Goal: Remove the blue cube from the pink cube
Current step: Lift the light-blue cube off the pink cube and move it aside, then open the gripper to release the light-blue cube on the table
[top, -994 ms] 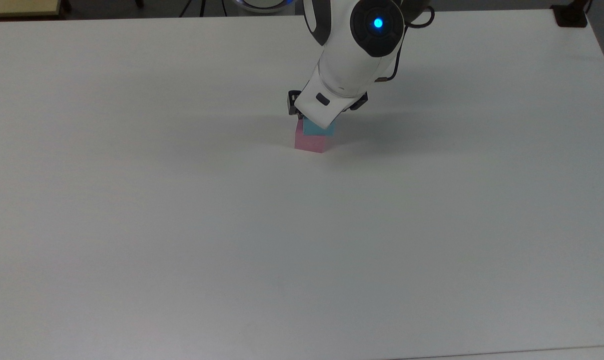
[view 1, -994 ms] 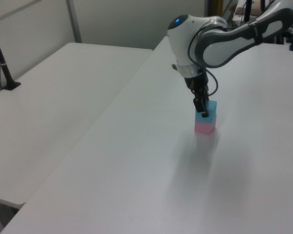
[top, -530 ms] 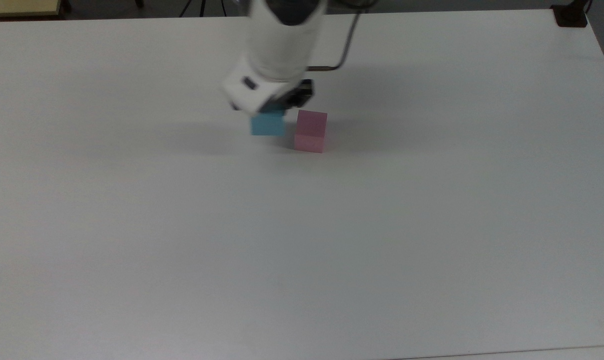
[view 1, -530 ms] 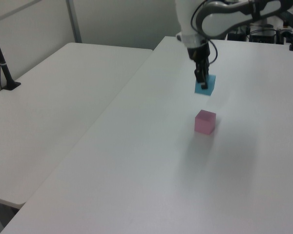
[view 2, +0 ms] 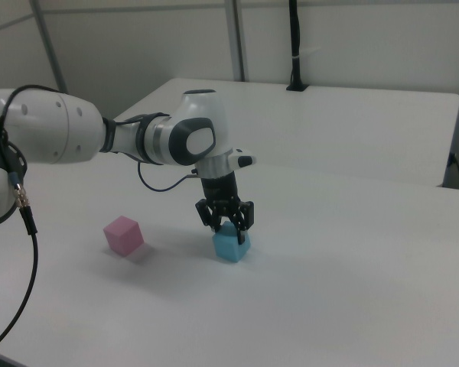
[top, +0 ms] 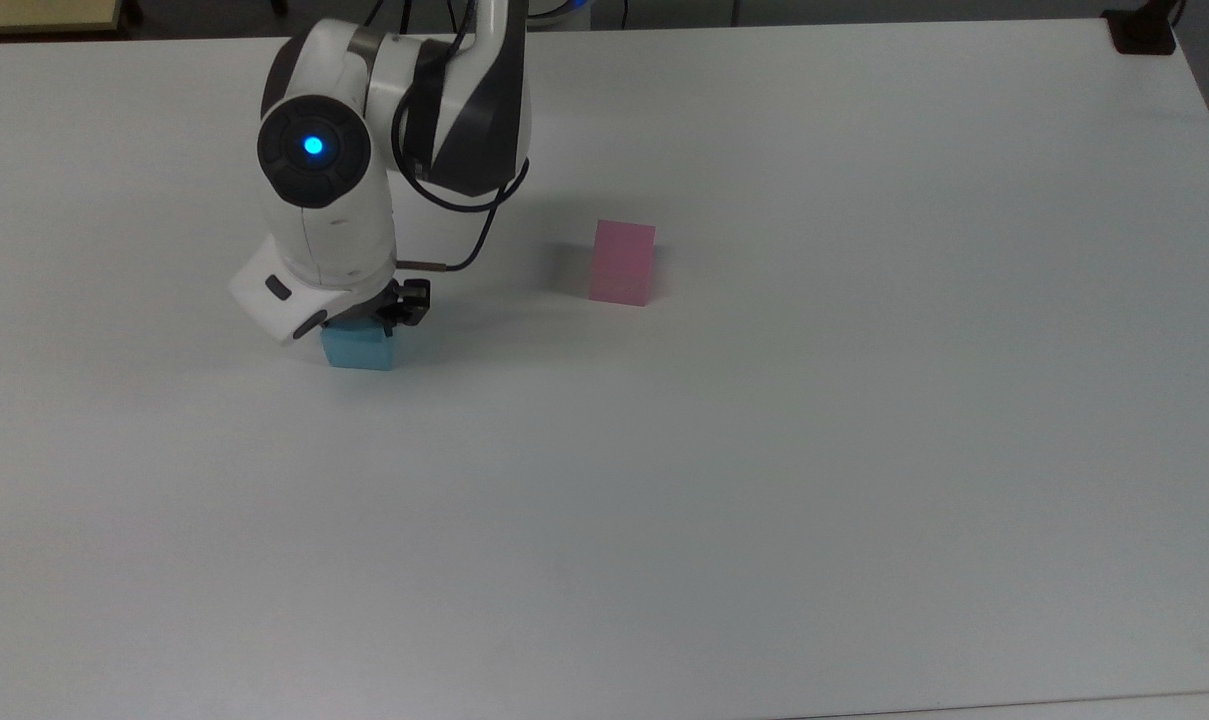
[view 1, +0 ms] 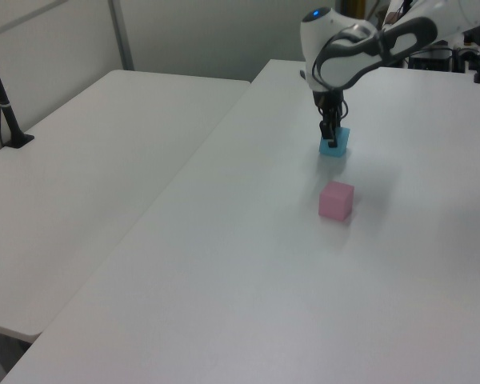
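The blue cube point(top: 359, 348) has moved to the table point(top: 764, 480), well apart from the pink cube point(top: 622, 262), jaws gripping it.

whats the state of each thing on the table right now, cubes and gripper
blue cube: resting on the table, off the pink cube, apart from it.
pink cube: alone on the table, nothing on top.
gripper: right over the blue cube, fingers down its sides.
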Motion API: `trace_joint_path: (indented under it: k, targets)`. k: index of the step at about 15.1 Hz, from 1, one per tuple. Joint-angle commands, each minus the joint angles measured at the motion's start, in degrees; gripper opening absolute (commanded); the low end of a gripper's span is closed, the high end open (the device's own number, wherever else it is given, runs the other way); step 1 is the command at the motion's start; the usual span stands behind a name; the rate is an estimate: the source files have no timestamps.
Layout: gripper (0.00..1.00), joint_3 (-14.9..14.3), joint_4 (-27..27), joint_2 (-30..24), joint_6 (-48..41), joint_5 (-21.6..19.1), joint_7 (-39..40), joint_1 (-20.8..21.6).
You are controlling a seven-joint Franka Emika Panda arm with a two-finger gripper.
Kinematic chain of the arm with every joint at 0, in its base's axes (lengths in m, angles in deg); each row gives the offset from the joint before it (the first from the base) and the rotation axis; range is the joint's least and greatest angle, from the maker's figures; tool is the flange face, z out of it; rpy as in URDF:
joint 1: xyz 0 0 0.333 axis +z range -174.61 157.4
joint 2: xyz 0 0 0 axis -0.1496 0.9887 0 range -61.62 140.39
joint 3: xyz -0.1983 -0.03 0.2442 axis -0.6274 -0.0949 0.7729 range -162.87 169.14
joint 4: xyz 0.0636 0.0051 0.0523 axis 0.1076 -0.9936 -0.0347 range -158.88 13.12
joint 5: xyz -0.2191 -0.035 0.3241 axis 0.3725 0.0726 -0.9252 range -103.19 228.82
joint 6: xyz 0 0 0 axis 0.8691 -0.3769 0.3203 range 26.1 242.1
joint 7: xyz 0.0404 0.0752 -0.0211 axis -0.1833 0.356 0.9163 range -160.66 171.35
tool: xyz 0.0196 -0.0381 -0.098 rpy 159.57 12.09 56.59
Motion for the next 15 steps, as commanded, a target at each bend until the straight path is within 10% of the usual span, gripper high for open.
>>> trace_joint_path:
  k: [1,15]
  targets:
    - [1.00,-0.4,0.0,0.4,0.0,-0.6,-0.5,1.3]
    - [1.00,7.2,-4.4,-31.5,-25.7,2.9,-14.5,-0.8]
